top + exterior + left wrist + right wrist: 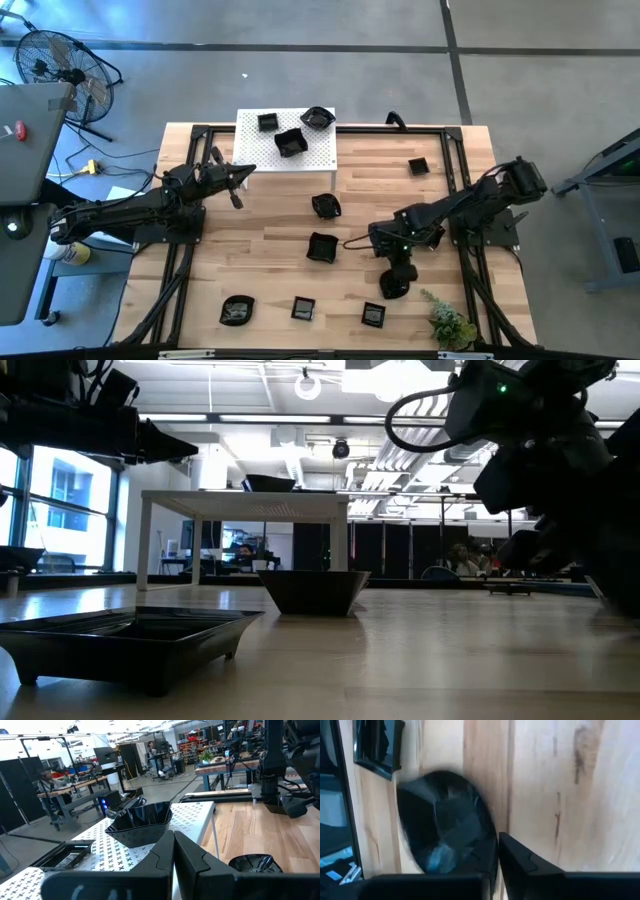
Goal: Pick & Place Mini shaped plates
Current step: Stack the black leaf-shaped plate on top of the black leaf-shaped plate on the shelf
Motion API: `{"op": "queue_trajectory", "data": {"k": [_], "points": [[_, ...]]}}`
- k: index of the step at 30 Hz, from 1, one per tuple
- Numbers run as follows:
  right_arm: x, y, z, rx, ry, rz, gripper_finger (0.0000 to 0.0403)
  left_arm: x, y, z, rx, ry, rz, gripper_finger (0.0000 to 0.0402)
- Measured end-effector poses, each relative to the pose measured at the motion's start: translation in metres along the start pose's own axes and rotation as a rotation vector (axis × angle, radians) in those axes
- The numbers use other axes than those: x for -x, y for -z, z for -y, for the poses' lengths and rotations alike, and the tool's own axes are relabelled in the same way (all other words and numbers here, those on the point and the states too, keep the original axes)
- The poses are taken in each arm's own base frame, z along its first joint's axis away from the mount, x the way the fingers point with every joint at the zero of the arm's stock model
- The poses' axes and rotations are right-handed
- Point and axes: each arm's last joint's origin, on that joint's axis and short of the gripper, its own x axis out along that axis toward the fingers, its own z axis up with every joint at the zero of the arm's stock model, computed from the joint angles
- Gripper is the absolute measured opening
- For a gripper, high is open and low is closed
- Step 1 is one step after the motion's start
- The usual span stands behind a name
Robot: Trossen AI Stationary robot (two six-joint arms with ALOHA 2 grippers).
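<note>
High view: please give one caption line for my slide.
Three black plates sit on the white platform; right gripper reaches a plate near the table's front.

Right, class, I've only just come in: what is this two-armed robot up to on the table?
It is sorting mini shaped plates. Three already sit on the white perforated platform. The right hand is low over a round black plate near the table's front edge, and its fingers look closed at the plate's rim. The left hand, fingers shut and empty, hangs beside the platform. Other plates lie scattered on the wooden table.
</note>
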Motion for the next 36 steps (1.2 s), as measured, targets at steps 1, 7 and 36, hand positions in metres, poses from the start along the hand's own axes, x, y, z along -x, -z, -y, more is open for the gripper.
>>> {"op": "queue_trajectory", "data": {"k": [1, 7, 36], "points": [[0.0, 0.0, 0.001, -0.008, -0.002, 0.002, 0.0006, 0.0, 0.0, 0.0, 0.0, 0.0, 0.0, 0.0002], [0.012, -0.005, 0.007, -0.071, -0.07, 0.051, 0.0008, 0.0, 0.0, 0.0, 0.0, 0.0, 0.0, 0.0002], [0.302, -0.079, 0.126, -0.416, 0.197, 0.755, 0.0004, 0.0, 0.0, 0.0, 0.0, 0.002, 0.001, 0.0002]]}}
